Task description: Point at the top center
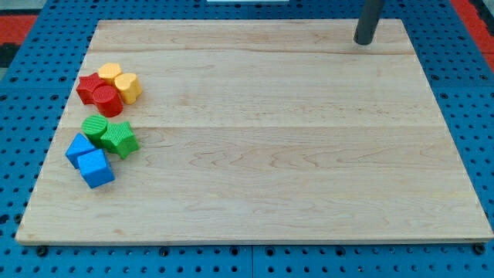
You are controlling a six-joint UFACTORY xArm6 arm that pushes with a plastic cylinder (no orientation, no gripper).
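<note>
My tip is a dark rod that comes down from the view's top and ends near the board's top edge, right of centre. All the blocks lie far from it, at the view's left. There a yellow block and a yellow hexagonal block touch a red block and a red cylinder. Below them a green cylinder touches a green star-shaped block. Below these a blue block touches a blue cube.
The wooden board lies on a blue perforated table. Red matting shows at the view's top corners.
</note>
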